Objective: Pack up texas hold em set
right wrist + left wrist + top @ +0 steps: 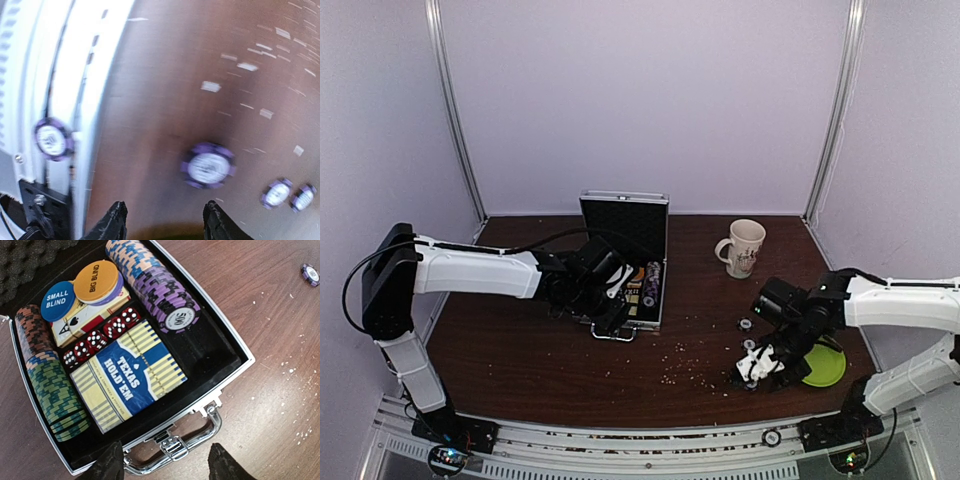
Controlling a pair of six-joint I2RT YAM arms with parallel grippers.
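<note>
While the case (625,222) stands open mid-table with its lid upright, holding the chip rows (155,285), red dice (100,337), card deck (127,375) and blind discs (95,280), several purple chips lie loose outside it on the right side.

Right gripper (162,222): fingers spread, nothing between them, near the front edge of the table (520,350). The nearest loose chip (208,166) lies flat just ahead of it, offset toward the finger on the right of the wrist view, not centred in the gap. It is a disc, so no long axis to align. A pair of chips (277,193) sits further that way. One stray chip (51,140) rests off the wood on the near rail (95,75). This view is blurred.

The right arm is nearer to all the loose chips; the case is well apart to its left.

Left gripper (167,460): spread, empty, straddling the case handle (212,427).

Judgement: the pick needs a small sideways correction, then a descent.

Surface: dark wood, flecked with pale crumbs. The lime plate (825,368) is just beside the right gripper and the mug (742,247) behind. Room: pale lilac walls, metal posts.
</note>
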